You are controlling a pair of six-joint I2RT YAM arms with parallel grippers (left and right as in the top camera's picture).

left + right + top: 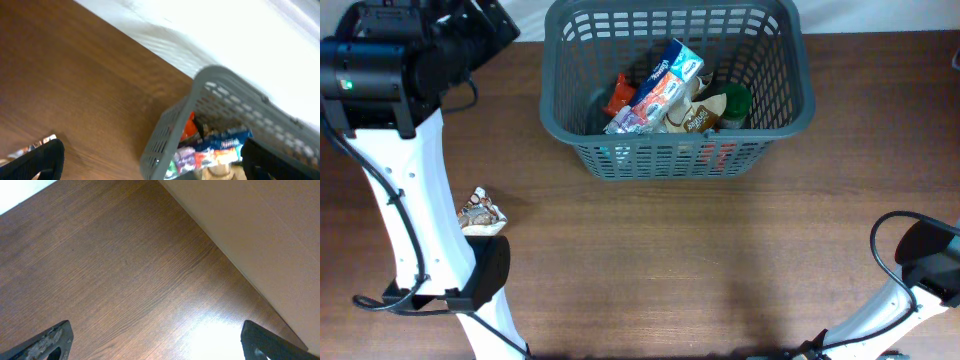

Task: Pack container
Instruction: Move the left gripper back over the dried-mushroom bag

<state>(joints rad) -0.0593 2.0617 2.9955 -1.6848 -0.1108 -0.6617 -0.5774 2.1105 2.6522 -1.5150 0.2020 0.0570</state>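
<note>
1. Hovering at near right: right jaws spread wide, empty, over bare counter [125, 270].
2. Mid-counter, beside left arm: one small snack pkt [481, 212], not packed yet.
3. Further back-left: left jaws also wide apart, nothing held, near container.
4. Far centre: container [660, 160] upright on counter w/ blue-white pack [660, 85], orange pouch [618, 95], green-lidded item [733, 103], others.
5. Est. mostly done; only the one pkt to go.
</note>
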